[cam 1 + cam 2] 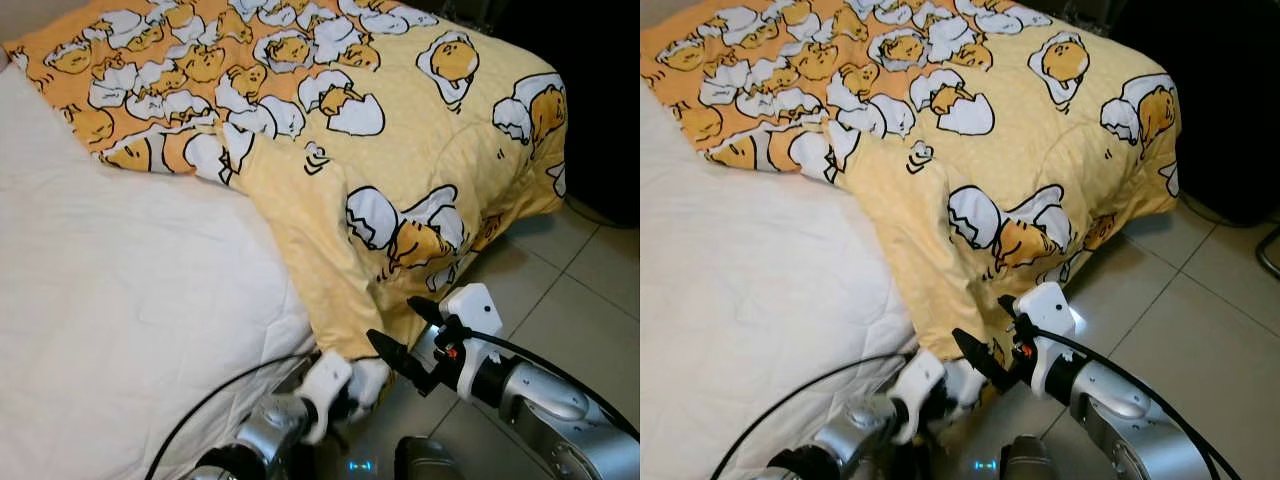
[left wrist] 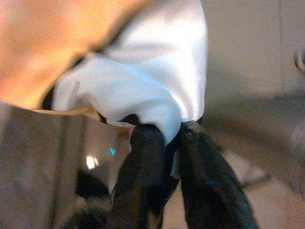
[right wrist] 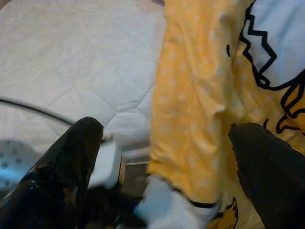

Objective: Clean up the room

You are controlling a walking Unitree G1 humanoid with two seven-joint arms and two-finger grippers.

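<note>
A yellow blanket (image 1: 400, 150) printed with cartoon eggs lies over the far side of the bed, and one corner hangs off the bed's edge. My left gripper (image 2: 171, 131) is shut on the white tip of that hanging corner (image 2: 143, 86), low by the bed's side (image 1: 352, 403). Just to the right, my right gripper (image 1: 405, 328) stands open beside the hanging fold. In the right wrist view its two black fingers (image 3: 81, 143) straddle the yellow fold (image 3: 190, 109) without touching it.
The bare white mattress (image 1: 120, 290) takes up the left. Beige floor tiles (image 1: 570, 290) lie to the right of the bed. A black cable (image 1: 220, 395) loops across the mattress side by my left arm. A dark shape (image 1: 600, 100) stands at the far right.
</note>
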